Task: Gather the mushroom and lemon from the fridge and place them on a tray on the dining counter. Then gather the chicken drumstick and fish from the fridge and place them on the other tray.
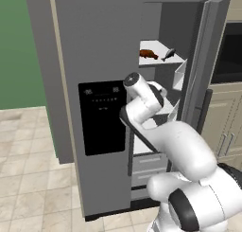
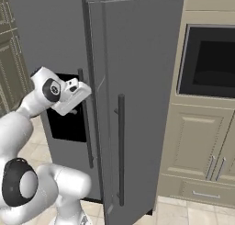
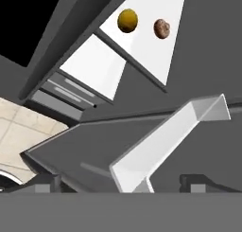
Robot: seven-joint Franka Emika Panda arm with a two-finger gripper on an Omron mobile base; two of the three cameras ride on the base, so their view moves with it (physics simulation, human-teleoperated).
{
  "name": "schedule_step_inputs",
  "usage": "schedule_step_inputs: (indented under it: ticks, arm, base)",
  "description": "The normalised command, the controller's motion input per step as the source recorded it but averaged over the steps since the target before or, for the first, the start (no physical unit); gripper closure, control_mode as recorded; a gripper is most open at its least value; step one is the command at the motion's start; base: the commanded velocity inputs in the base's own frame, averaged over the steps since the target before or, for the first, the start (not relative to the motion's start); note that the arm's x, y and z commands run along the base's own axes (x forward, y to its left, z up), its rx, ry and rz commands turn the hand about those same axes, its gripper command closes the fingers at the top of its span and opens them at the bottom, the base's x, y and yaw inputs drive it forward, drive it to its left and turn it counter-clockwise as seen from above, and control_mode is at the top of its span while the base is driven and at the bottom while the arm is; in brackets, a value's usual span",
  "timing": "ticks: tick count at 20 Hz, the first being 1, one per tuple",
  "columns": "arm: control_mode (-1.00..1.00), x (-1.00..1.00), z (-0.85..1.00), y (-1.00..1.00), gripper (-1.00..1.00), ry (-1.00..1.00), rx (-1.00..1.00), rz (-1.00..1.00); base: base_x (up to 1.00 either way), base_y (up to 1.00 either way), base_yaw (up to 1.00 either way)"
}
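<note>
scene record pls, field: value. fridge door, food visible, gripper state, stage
fridge door: right door swung open, left door shut
upper shelf: chicken drumstick and fish lying apart
other shelf: lemon and mushroom side by side, not touching
gripper: gripper open, holding nothing, aimed into the fridge, short of the food
stage: nothing picked yet

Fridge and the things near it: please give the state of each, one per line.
Right fridge door: open.
Left fridge door: closed.
Chicken drumstick: lying on upper shelf.
Fish: lying on the same shelf.
Lemon: on a shelf, untouched.
Mushroom: beside lemon, apart.
Hand: open, empty.
</note>
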Motion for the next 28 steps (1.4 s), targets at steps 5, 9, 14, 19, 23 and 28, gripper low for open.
schedule_step_inputs:
  ticks: [5,9,14,19,23,28]
  arm:
    - [-1.00,0.49,-0.14,-0.89,-1.00,0.12,-0.05,-0.14]
    - [-1.00,-0.11,-0.12,-0.99,-1.00,0.00,-0.06,-0.16]
    - [-1.00,-0.65,-0.02,-0.95,-1.00,-0.07,-0.07,-0.17]
    - [-1.00,-0.56,0.00,-0.98,-1.00,-0.06,-0.07,-0.17]
    - [-1.00,-0.23,0.14,-1.00,-1.00,-0.01,-0.01,-0.15]
    - [-1.00,0.03,0.16,-0.87,-1.00,0.00,0.00,-0.07]
  base:
    - [0.00,0.00,0.00]
    - [0.00,0.00,0.00]
    - [0.00,0.00,0.00]
    - [0.00,0.00,0.00]
    - [0.00,0.00,0.00]
    - [0.00,0.00,0.00]
